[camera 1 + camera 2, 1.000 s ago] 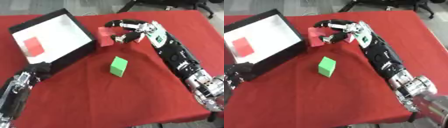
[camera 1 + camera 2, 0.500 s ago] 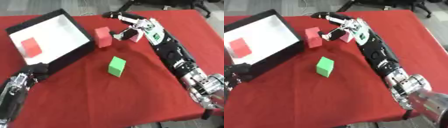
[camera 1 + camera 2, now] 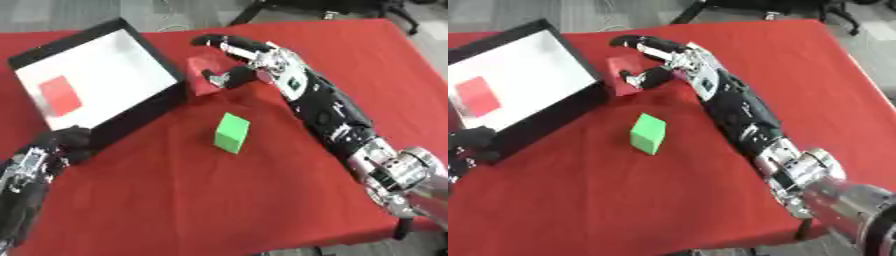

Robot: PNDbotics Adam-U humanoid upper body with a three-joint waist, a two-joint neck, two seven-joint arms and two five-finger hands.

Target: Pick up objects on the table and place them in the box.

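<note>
Because you want the red block (image 3: pixel 203 75) in the box (image 3: pixel 166 97), your right hand (image 3: pixel 249 62) reaches round it with thumb and fingers still open, just beside the box's wall, while the green block (image 3: pixel 231 132) waits below that hand.

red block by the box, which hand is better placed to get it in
Right. The right hand is already at the red block beside the box, still open. The left hand sits at the box's near corner, away from it.
</note>
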